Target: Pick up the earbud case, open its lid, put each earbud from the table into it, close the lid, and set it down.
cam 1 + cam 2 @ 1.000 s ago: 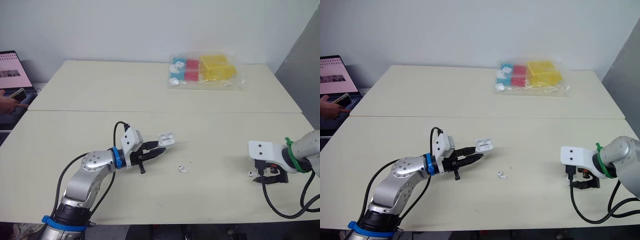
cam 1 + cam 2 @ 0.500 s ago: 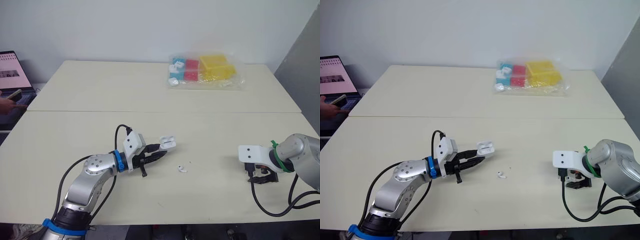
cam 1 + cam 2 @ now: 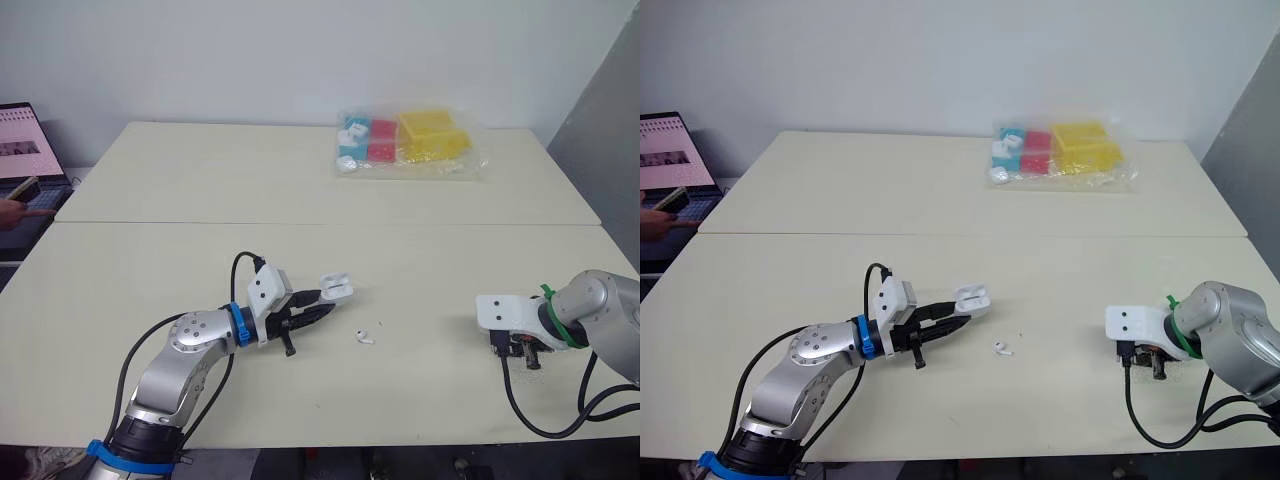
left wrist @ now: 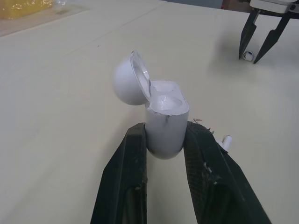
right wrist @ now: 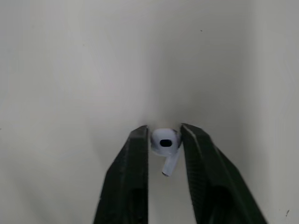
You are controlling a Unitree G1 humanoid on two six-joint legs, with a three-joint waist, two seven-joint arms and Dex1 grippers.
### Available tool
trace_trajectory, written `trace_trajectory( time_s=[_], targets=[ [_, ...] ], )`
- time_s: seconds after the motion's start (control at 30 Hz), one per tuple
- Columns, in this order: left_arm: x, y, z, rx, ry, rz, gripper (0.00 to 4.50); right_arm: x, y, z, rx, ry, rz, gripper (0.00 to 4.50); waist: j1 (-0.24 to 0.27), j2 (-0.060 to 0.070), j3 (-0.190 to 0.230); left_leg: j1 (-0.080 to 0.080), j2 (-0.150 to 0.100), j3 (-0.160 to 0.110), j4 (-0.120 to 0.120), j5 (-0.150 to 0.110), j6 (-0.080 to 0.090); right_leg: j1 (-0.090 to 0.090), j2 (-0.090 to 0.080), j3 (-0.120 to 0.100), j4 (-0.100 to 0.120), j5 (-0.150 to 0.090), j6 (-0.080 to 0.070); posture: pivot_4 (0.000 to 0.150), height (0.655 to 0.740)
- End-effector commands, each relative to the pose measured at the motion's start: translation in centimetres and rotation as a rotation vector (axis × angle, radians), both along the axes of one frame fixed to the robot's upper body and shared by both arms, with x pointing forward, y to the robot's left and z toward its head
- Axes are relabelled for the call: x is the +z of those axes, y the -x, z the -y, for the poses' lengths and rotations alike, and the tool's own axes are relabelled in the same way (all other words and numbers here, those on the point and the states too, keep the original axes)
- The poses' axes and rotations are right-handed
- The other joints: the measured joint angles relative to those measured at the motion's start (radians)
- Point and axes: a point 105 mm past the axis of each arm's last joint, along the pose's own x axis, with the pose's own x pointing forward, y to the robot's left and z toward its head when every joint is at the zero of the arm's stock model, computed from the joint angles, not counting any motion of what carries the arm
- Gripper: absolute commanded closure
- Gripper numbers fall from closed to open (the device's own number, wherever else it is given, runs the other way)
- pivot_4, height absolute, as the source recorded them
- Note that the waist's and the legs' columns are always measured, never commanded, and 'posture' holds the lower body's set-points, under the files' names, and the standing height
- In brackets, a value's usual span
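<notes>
Two grips, L wrist: L fingers (image 4: 125,179) clamp lid-open earbud case (image 4: 166,128), R wrist: R fingers (image 5: 128,186) pinch earbud (image 5: 164,141)

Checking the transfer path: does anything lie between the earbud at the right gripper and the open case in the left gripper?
Only the second earbud, lying on the table near the earbud case held by the left gripper; nothing else visible.

- Earbud case (image 4: 166,116): white, lid hinged open, base gripped in the left hand (image 4: 166,134).
- 1 earbud (image 3: 365,337): white, lying mid-desk (image 3: 450,260) near the case.
- Other earbud (image 5: 164,142): white, at the right hand (image 5: 163,129).
</notes>
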Motion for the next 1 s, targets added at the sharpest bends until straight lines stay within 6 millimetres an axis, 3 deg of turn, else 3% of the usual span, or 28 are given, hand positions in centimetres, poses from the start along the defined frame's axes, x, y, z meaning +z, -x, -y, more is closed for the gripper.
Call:
trace_trajectory(
  time_s=[0.03,0.17,0.33,0.57,0.77,1.0],
  targets=[
    [1.1,0.0,0.5,-0.019,0.018,0.048,3.76,0.7,-0.2,0.2,-0.004,0.004,0.028,4.13,0.000,0.000,0.000,0.000,0.000,0.000,0.000,0.000,0.000,0.000,0.000,0.000,0.000,0.000,0.000,0.150,0.7400],
    [1.1,-0.1,0.4,-0.020,0.021,0.048,3.76,1.2,0.0,-0.2,0.006,-0.021,0.025,4.13,0.000,0.000,0.000,0.000,0.000,0.000,0.000,0.000,0.000,0.000,0.000,0.000,0.000,0.000,0.000,0.150,0.7400],
    [1.6,-0.4,0.5,-0.015,0.062,0.043,3.76,3.4,-0.3,-1.3,0.047,-0.090,0.074,4.13,0.000,0.000,0.000,-0.001,0.000,0.000,-0.001,0.000,0.000,-0.001,0.000,-0.001,0.000,0.000,-0.001,0.150,0.7400],
    [3.9,-0.8,1.5,-0.014,0.202,0.077,3.76,9.8,-0.3,-8.3,0.180,-0.557,0.237,4.13,0.000,0.000,0.000,-0.001,0.001,-0.001,-0.001,0.000,0.000,0.000,0.002,-0.001,0.000,0.000,-0.001,0.150,0.7400],
    [4.4,-1.2,2.3,-0.030,0.221,0.105,3.76,12.8,-0.4,-11.8,0.193,-0.885,0.342,4.13,0.001,0.000,0.000,-0.002,0.000,-0.001,-0.001,0.000,0.000,0.000,0.001,0.000,-0.001,0.000,0.000,0.150,0.7400],
    [5.3,-2.0,2.5,-0.016,0.244,0.142,3.76,14.6,-0.9,-13.7,0.185,-1.102,0.436,4.13,0.001,0.000,0.000,-0.003,0.000,-0.002,0.000,0.000,0.000,0.000,0.002,-0.001,0.000,0.000,0.000,0.150,0.7400]
  ],
)
